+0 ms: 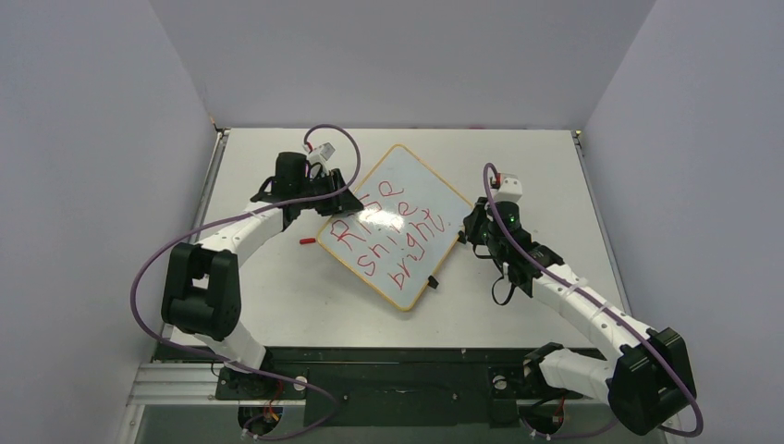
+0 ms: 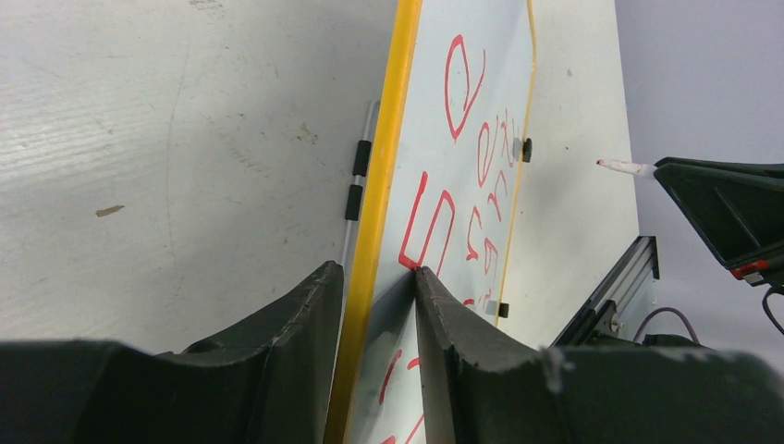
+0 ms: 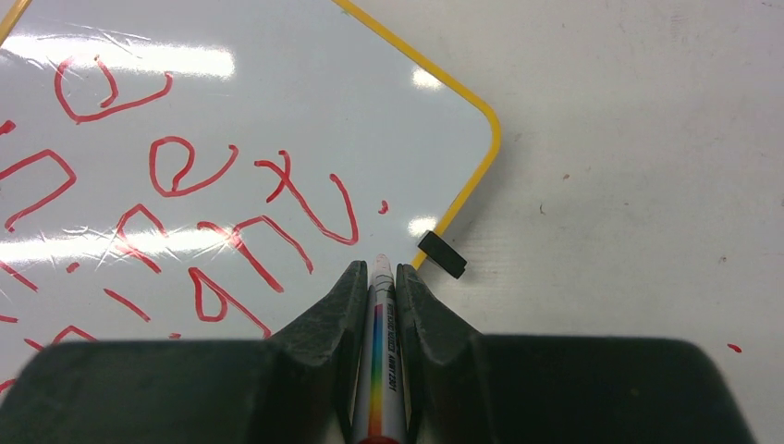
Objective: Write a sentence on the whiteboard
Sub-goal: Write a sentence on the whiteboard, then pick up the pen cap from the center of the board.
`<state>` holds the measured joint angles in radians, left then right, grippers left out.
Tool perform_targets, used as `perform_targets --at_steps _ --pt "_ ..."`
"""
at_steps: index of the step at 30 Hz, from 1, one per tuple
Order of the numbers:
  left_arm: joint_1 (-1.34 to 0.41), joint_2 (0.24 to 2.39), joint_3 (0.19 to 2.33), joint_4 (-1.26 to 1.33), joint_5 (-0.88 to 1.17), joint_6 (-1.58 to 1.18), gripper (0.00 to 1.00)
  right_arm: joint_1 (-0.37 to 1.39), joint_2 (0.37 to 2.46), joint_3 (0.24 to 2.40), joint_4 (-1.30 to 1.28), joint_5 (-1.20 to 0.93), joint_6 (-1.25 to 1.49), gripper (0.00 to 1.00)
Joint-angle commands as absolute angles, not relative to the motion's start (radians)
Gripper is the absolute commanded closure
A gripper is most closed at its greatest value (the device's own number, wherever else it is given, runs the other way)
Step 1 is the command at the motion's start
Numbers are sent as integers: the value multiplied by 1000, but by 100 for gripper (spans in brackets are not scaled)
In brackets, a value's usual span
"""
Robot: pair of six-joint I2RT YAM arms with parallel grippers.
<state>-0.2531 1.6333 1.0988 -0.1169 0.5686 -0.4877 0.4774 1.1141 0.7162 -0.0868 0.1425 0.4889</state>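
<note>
The whiteboard (image 1: 398,227) lies turned like a diamond mid-table, with an orange-yellow frame and red writing in three lines. My left gripper (image 1: 319,191) is partly open around its left edge; in the left wrist view the fingers (image 2: 434,314) have the yellow frame (image 2: 379,185) between them. My right gripper (image 1: 476,236) is shut on a white marker (image 3: 379,351) with a rainbow stripe. The marker's tip (image 3: 380,264) points at the board's right edge (image 3: 277,111), just past the last red letter and a red dot, beside a black clip (image 3: 442,253). I cannot tell whether the tip touches.
A small red cap (image 1: 304,241) lies on the table left of the board. A thin grey rod with black bands (image 2: 357,180) runs along the left edge. Grey walls close in three sides. A black rail (image 1: 388,365) runs along the near edge.
</note>
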Motion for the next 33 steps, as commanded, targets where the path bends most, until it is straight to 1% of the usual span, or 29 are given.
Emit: perform_targets --at_steps 1,13,26,33 --pt "-249 1645 1092 -124 487 -454 68 474 1087 704 -80 154 495 100" --pt "-270 1531 1091 -139 505 -481 67 473 1086 715 -88 153 489 100" --pt "-270 1495 1077 -109 521 -506 45 473 1072 714 -101 161 481 100" --pt "-262 1410 1072 -136 442 -523 42 472 1068 720 -105 157 480 100"
